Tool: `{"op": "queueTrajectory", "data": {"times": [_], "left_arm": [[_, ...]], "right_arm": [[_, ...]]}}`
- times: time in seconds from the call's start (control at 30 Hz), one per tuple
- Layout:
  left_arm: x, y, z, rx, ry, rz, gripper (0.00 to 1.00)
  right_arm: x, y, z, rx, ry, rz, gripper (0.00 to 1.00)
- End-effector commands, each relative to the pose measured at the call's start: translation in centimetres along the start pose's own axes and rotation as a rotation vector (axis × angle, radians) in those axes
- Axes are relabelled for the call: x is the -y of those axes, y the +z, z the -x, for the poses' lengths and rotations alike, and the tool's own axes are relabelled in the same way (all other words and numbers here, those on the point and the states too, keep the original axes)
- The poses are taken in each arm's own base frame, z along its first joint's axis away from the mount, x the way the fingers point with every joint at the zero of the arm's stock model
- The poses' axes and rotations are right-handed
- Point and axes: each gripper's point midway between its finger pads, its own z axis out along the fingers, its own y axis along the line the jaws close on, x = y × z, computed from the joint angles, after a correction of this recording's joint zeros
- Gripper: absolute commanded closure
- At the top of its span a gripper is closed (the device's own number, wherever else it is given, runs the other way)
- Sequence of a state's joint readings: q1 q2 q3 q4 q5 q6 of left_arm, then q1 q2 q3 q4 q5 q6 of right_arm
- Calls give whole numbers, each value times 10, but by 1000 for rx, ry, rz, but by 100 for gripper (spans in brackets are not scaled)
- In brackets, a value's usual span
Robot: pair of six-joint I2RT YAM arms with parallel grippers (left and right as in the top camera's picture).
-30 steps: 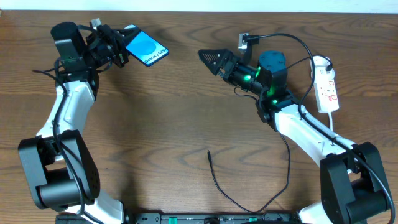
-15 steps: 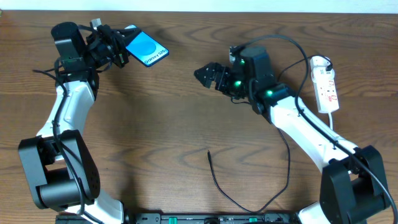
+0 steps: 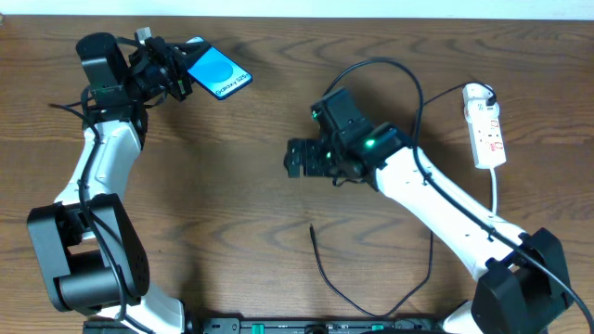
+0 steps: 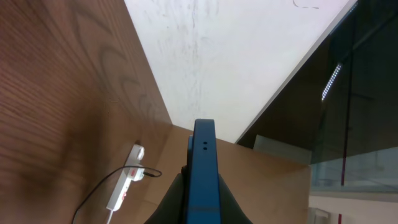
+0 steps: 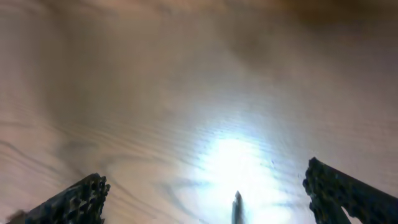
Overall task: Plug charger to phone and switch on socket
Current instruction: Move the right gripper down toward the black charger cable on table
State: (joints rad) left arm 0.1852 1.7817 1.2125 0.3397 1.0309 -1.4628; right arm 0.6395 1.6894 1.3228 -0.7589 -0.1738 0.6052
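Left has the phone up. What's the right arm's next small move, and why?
Probably bring the right gripper down over the charger's plug tip and close on it. It is open and empty above the table, the tip lies loose a little nearer the robot's base, and the left gripper holds the phone with nothing plugged in.

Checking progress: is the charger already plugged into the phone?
No, the charger lies loose on the table, its tip far from the phone in the left gripper.
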Motion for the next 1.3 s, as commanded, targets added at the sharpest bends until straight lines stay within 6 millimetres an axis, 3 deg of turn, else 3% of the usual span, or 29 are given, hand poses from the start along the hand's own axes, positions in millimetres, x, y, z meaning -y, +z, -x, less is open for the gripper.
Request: {"op": "queueTrajectory", "data": {"times": [0.0,0.1,0.3,0.5,0.8,1.03,1.27], "left_arm": [[24,-6,-11,-23,58,-36,92],[24,-6,-11,-23,58,-36,93],[24,-6,-11,-24,58,-36,92],[24,-6,-11,-24,58,-36,93],[24,-6,-11,-23,59,-36,93],[24,-6,-11,-24,59,-36,92],[24,-6,-11,-24,59,-36,93]], "right_arm": [[5,-3,-14,-36,-69,-63,1],[16,-6,-43,-143,-112,-126,1],[14,-7,-73,-230,-170,-169,1],[9,-6,-88,-245,-173,-203,1],[19,-2,-101,-271,-111,-246,1],[50,25,-132,-390,-134,-345,1],[56,50,-148,-468,-188,-385,1]]}}
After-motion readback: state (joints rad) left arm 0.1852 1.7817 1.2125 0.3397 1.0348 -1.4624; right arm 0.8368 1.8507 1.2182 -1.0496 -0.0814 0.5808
